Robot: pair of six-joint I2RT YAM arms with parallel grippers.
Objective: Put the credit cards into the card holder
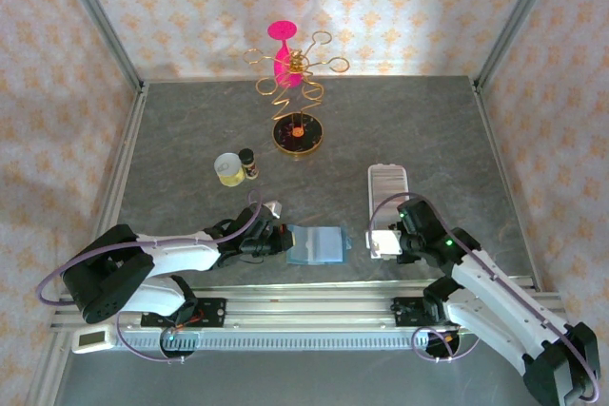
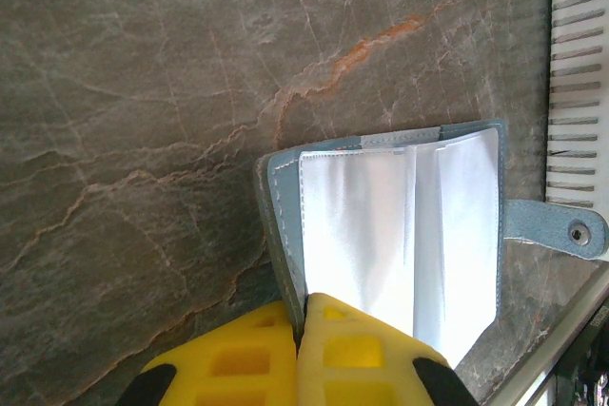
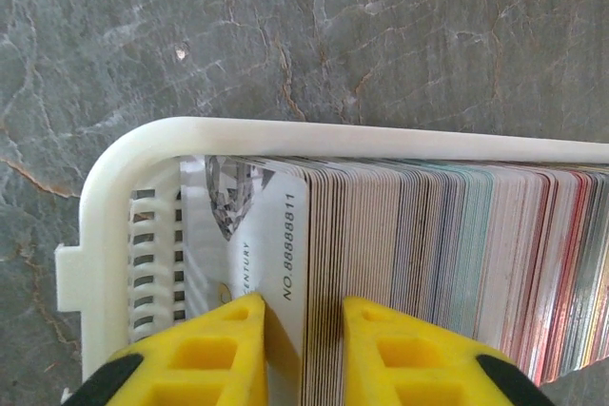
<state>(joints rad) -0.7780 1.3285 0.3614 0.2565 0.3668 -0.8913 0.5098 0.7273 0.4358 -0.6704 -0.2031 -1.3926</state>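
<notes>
While the left gripper (image 2: pixel 300 309) clamps its yellow, waffle-pocketed fingers (image 2: pixel 228 358) together on one edge of a teal wallet (image 2: pixel 381 235), the right gripper (image 3: pixel 304 309) straddles a thin bunch of credit cards (image 3: pixel 324 235) standing on edge in the card holder (image 3: pixel 285 133).

The holder is a long, whitish plastic tray with rounded corners and a ladder of crosswise slots along its wall. Seen from above, it lies toward 4 o'clock on the grey, stone-veined table (image 1: pixel 190 130). Its long axis runs 12 to 6 o'clock, and the right gripper (image 1: pixel 392 242) is at its 6 o'clock end.

The cards are thin, flat and rectangular. They are packed face to face along the tray, so their edges make stripes of white, grey, pale teal and pink. The card nearest the empty slots leans a little. It shows a white face with a faceted gem graphic and the print "CENTURY NO.88888811".

The wallet (image 1: pixel 319 244) lies open at about 6 o'clock on the table, a stitched teal cover around glossy clear sleeves. Its snap tab points toward the holder (image 2: pixel 576 64).

At 12 o'clock stands a gold wire ornament (image 1: pixel 290 73) with a pink disc. A small pale jar (image 1: pixel 227 169) and a dark bottle (image 1: pixel 249 163) sit near 9 o'clock.
</notes>
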